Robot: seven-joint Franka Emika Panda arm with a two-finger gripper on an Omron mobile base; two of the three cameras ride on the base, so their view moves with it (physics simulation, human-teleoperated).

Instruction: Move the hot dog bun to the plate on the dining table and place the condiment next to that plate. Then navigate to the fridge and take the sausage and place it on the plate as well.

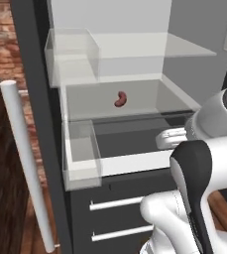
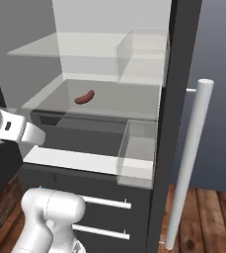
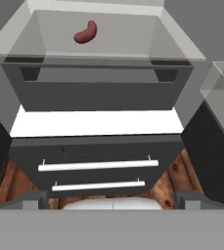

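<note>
Jaws spread wide and empty, the gripper (image 3: 112, 197) hangs before the open fridge (image 1: 40, 124); the curved red-brown sausage (image 1: 121, 99) lies mid-shelf.

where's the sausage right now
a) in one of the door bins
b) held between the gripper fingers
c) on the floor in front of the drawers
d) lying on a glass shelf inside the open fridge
d: the sausage lies alone on a clear shelf of the open fridge, above the two lower drawers, and the open gripper hangs well short of it.
</note>
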